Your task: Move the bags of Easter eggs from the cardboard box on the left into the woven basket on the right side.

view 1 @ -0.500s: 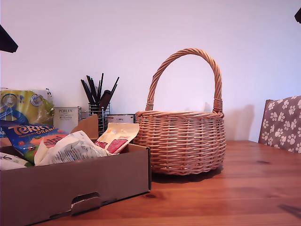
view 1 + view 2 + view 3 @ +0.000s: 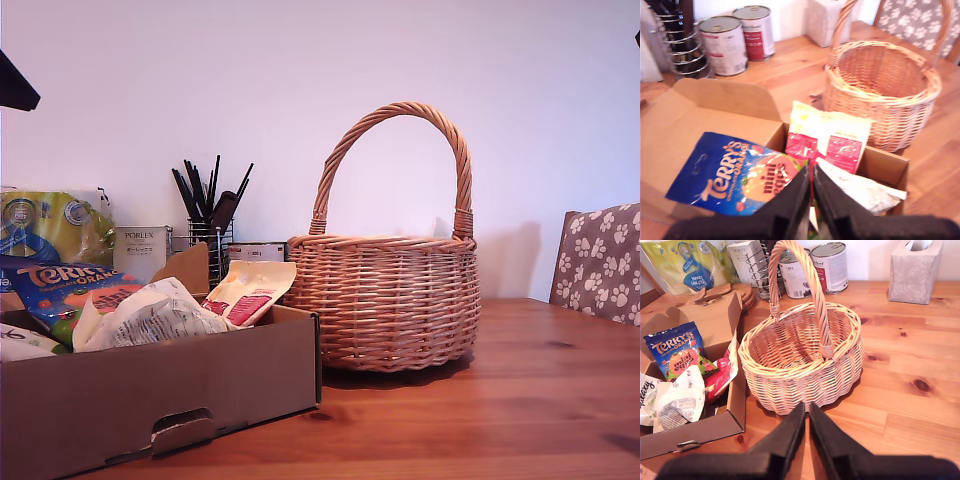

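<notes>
At the exterior view's left, we are seeing the big yellow and blue kitchen towel pack (image 2: 50, 226) leaning at the wall, with the wide, shallow brown corrugated cardboard box (image 2: 150, 395) sitting in front of it on the reddish wooden tabletop (image 2: 500, 420). The bags of Easter eggs are all lying in that box: the blue packet printed with orange and green (image 2: 65, 288), the pale white-green packet (image 2: 20, 343) at the view's left edge, the white printed crinkly packet (image 2: 150, 315), and the cream packet with red panels (image 2: 250, 290) leaning over the box's far wall toward the basket.

Behind the box, the small white Porlex carton (image 2: 140, 250) and the black wire utensil holder (image 2: 210, 235) are standing near the wall. Further right in the exterior view, the round tan wicker basket with the tall arched handle (image 2: 385, 300) is standing upright just beside the box, and nothing is showing inside it in the second wrist view. At the exterior view's right edge, a grey paw-print chair back (image 2: 600, 260) is showing.

We are holding our first end effector (image 2: 811, 187) above the box, clenched with its jaws together on nothing, over the blue and white packets. Our second end effector (image 2: 807, 422) is hovering over the tabletop in front of the basket, likewise clenched and empty.
</notes>
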`<act>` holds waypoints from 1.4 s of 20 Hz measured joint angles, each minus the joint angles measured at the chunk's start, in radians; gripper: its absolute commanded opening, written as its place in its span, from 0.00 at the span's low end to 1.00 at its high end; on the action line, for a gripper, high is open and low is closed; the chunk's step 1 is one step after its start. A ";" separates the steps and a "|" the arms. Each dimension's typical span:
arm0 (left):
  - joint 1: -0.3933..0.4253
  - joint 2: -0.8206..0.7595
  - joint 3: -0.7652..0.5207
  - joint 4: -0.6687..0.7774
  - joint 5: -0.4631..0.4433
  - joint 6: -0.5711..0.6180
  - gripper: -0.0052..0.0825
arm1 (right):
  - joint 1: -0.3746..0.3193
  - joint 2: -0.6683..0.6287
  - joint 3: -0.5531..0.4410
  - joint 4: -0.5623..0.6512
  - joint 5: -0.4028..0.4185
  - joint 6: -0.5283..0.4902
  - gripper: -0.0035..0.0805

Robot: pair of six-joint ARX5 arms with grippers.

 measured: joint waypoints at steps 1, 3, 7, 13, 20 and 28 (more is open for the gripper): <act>0.000 0.011 0.000 0.017 0.033 0.001 0.04 | 0.000 0.000 0.000 0.000 -0.005 0.000 0.03; 0.000 0.048 0.000 0.032 0.113 0.006 0.04 | 0.000 0.000 0.000 0.000 -0.030 0.002 0.03; 0.000 0.172 0.020 0.031 0.277 0.103 0.50 | 0.000 0.006 0.000 0.000 -0.119 0.002 0.03; -0.014 0.267 0.032 0.050 0.271 0.272 0.95 | 0.000 0.015 0.000 0.000 -0.132 0.002 0.03; -0.050 0.510 0.039 0.152 0.221 0.352 0.95 | 0.000 0.015 0.000 0.001 -0.132 0.002 0.03; -0.068 0.752 0.039 0.235 0.152 0.386 0.95 | 0.000 0.015 0.000 0.002 -0.132 0.002 0.03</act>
